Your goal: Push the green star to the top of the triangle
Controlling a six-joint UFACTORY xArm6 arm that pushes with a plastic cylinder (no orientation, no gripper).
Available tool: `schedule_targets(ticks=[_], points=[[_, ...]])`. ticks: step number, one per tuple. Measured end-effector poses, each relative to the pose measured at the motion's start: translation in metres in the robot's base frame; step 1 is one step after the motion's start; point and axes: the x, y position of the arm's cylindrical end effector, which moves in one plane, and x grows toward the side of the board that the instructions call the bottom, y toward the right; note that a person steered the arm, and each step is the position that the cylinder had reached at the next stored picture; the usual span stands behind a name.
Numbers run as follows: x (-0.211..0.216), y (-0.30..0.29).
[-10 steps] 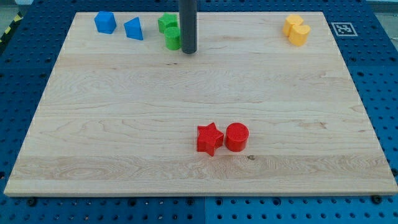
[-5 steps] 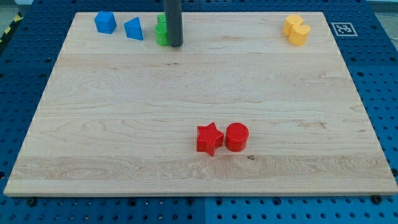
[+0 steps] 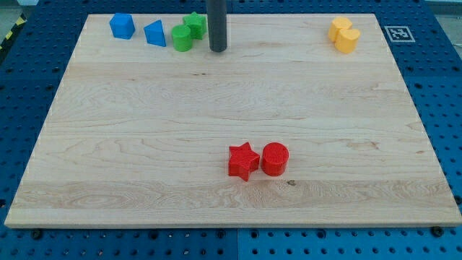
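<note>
The green star (image 3: 194, 24) lies near the board's top edge, left of centre. A green cylinder (image 3: 182, 37) touches it on its lower left. The blue triangle (image 3: 154, 33) lies just left of the cylinder, a small gap from it. My tip (image 3: 217, 49) rests on the board just right of and slightly below the green star, a small gap from it. The rod rises out of the view's top.
A blue block (image 3: 122, 26) of unclear shape lies left of the triangle. Two yellow blocks (image 3: 344, 33) sit together at the top right. A red star (image 3: 243, 160) and red cylinder (image 3: 275, 159) sit side by side at lower centre. The wooden board (image 3: 231, 115) rests on a blue pegboard.
My tip swept left into the green pair, then drew back right. The green cylinder has shifted left toward the triangle; the star now sits upper right of it.
</note>
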Motion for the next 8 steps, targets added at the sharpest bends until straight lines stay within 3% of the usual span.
schedule_targets(ticks=[1, 3, 8], points=[[-0.039, 0.000], [-0.044, -0.008], [-0.055, -0.101]])
